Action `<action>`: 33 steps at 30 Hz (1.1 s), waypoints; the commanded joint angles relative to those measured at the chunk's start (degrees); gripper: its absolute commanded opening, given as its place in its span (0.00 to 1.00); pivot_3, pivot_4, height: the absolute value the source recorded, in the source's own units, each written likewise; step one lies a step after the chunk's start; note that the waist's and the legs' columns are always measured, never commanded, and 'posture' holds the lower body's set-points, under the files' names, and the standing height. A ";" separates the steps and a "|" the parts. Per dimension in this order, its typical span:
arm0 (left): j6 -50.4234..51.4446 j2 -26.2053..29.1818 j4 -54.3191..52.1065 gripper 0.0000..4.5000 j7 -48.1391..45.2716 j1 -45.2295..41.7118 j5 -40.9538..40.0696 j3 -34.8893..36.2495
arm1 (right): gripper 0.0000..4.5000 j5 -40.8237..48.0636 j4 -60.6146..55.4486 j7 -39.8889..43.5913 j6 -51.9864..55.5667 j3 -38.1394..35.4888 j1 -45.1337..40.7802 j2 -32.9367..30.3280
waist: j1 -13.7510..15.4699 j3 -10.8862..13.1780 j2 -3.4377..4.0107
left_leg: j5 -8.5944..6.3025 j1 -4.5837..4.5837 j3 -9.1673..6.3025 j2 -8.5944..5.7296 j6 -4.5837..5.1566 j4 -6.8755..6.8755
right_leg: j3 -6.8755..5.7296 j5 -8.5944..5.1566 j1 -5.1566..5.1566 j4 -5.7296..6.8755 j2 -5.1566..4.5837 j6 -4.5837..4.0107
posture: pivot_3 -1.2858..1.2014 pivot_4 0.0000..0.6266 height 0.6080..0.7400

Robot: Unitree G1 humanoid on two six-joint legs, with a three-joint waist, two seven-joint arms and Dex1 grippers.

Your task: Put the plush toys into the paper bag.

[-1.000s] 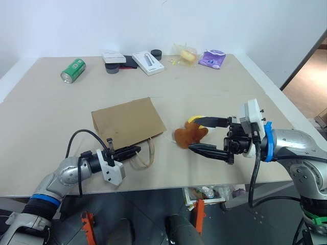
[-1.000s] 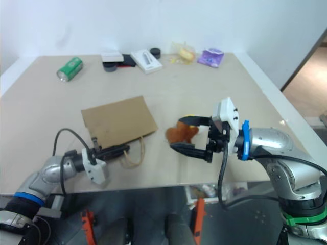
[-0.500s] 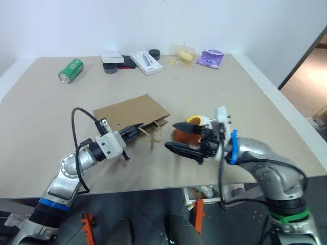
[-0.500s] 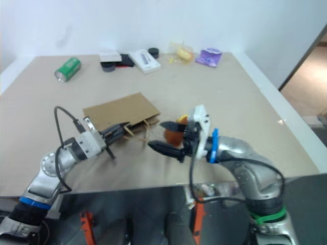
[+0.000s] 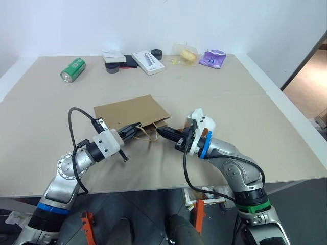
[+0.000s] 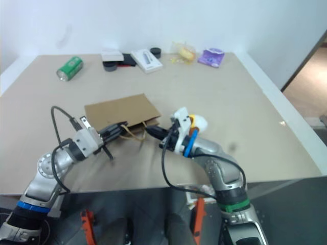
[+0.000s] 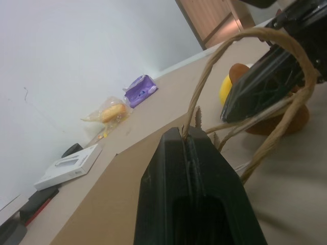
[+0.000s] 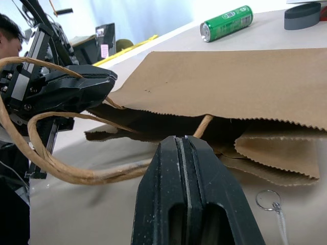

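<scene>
The brown paper bag (image 5: 130,109) lies flat on the table with its mouth toward me. My left gripper (image 5: 136,128) is shut on one twisted handle (image 7: 286,41), holding it just off the table. My right gripper (image 5: 160,131) points at the bag's mouth from the right and is shut on the other handle (image 8: 203,125). The two sets of tips are a short way apart. The brown plush toy (image 7: 299,120) and the white egg toy (image 6: 199,122) with its yellow patch (image 7: 227,88) lie on the table behind my right hand, mostly hidden by it.
A green can (image 5: 73,70), white boxes (image 5: 148,62), a wrapped yellow item (image 5: 185,53) and a purple pouch (image 5: 212,58) line the table's far edge. A small key ring (image 8: 265,199) lies near the bag's mouth. A person's head (image 8: 10,25) shows in the right wrist view.
My right gripper swung left past the toys to the bag's mouth and went from wide open to shut on a handle. My left gripper lifted its handle and rolled.
</scene>
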 commanded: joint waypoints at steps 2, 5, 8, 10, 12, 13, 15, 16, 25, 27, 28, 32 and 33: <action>0.77 -0.54 -2.41 0.00 0.05 -0.22 -1.18 2.40 | 0.01 2.38 -3.43 1.30 -0.28 -2.91 1.75 -0.68 | 0.00 0.00 0.00 | 0.00 0.00 0.01 -0.01 0.00 0.00 | 0.01 0.00 0.00 0.00 -0.01 0.00 | 0.52 0.24 1.00; 0.88 -1.13 -2.70 0.00 -0.06 -0.50 -1.13 2.37 | 0.01 1.90 -2.12 -0.75 -0.93 -4.33 1.38 0.43 | -0.03 0.00 0.00 | 0.00 0.01 0.01 -0.01 0.00 0.01 | 0.01 0.01 0.00 0.00 0.00 -0.01 | 0.52 0.24 1.00; 1.22 -1.51 -2.96 0.00 -0.24 -0.70 -1.25 2.34 | 0.01 -1.74 1.75 -3.33 -3.31 -4.40 0.05 0.95 | -0.03 0.00 0.00 | 0.00 0.03 0.00 0.00 0.00 0.01 | 0.00 0.02 0.00 0.00 0.01 -0.02 | 0.52 0.24 1.00; 1.33 -1.62 -2.92 0.00 -0.43 -0.92 -1.33 2.27 | 0.01 -3.10 3.34 -3.62 -4.11 -3.74 -0.54 1.03 | -0.03 0.00 0.00 | 0.00 0.03 0.02 -0.01 0.00 0.01 | 0.01 0.02 0.00 0.00 0.00 -0.02 | 0.52 0.24 1.00; 1.51 -1.77 -2.98 0.00 -0.64 -1.07 -1.37 2.24 | 0.01 -4.47 5.02 -3.62 -5.07 -2.90 -1.34 1.53 | -0.02 0.00 0.00 | 0.00 0.02 0.01 -0.01 0.00 0.01 | 0.01 0.02 0.00 0.00 0.00 -0.02 | 0.52 0.24 1.00; 1.66 -1.87 -3.09 0.00 -0.73 -1.13 -1.37 2.23 | 0.01 -5.13 6.00 -3.60 -5.64 -2.58 -1.87 2.01 | -0.02 0.00 0.00 | 0.00 0.02 0.02 -0.01 0.00 0.01 | 0.02 0.01 0.00 0.00 0.00 -0.02 | 0.52 0.24 1.00; 2.07 -2.13 -3.28 0.00 -0.80 -1.50 -1.38 2.14 | 0.01 -6.49 8.51 -3.75 -6.84 -1.85 -3.47 3.19 | -0.04 0.00 0.00 | 0.00 0.01 0.01 -0.01 0.00 0.00 | 0.01 0.01 0.00 0.00 0.00 -0.01 | 0.52 0.24 1.00; 2.28 -2.26 -3.47 0.00 -0.80 -1.63 -1.34 2.12 | 0.01 -7.05 9.56 -3.73 -7.33 -1.44 -4.27 3.85 | -0.11 0.00 0.00 | 0.00 0.01 0.01 -0.01 0.00 0.00 | 0.01 0.00 0.00 0.00 0.01 -0.01 | 0.52 0.24 1.00; 4.43 -3.49 -5.43 0.00 -0.39 -1.84 -1.19 2.40 | 0.01 -11.38 15.58 -3.11 -9.95 1.92 -8.08 8.55 | -0.09 0.00 0.00 | 0.00 0.00 0.01 0.00 0.00 0.00 | 0.02 0.00 -0.01 -0.01 0.01 0.01 | 0.52 0.24 1.00; 5.08 -3.82 -5.92 0.00 0.01 -1.96 -1.31 2.54 | 0.01 -12.59 16.64 -3.25 -10.48 3.03 -8.10 9.46 | -0.10 0.00 0.00 | 0.00 0.00 0.00 0.00 0.00 -0.02 | 0.01 0.00 -0.01 -0.01 0.02 0.00 | 0.52 0.24 1.00; 5.65 -4.06 -6.21 0.00 0.34 -2.06 -1.45 2.70 | 0.01 -13.37 17.42 -3.57 -10.73 3.47 -8.16 9.93 | -0.10 0.00 0.00 | 0.00 0.00 -0.01 0.00 0.00 -0.02 | 0.00 -0.01 -0.01 -0.01 0.02 0.00 | 0.52 0.24 1.00; 8.08 -5.15 -7.50 0.00 1.88 -2.64 -2.03 3.63 | 0.01 -16.80 20.33 -5.43 -11.56 4.66 -8.40 11.05 | -0.14 -0.01 -0.01 | 0.00 0.02 -0.01 0.00 0.00 -0.02 | 0.01 0.00 -0.01 -0.01 0.02 -0.01 | 0.52 0.24 1.00; 8.91 -5.49 -7.87 0.00 2.35 -2.89 -2.34 4.03 | 0.01 -17.49 20.93 -5.91 -11.61 4.73 -8.51 11.28 | -0.14 -0.01 -0.01 | 0.00 0.03 -0.01 0.00 0.00 -0.02 | 0.00 0.01 0.00 -0.01 0.02 -0.01 | 0.52 0.24 1.00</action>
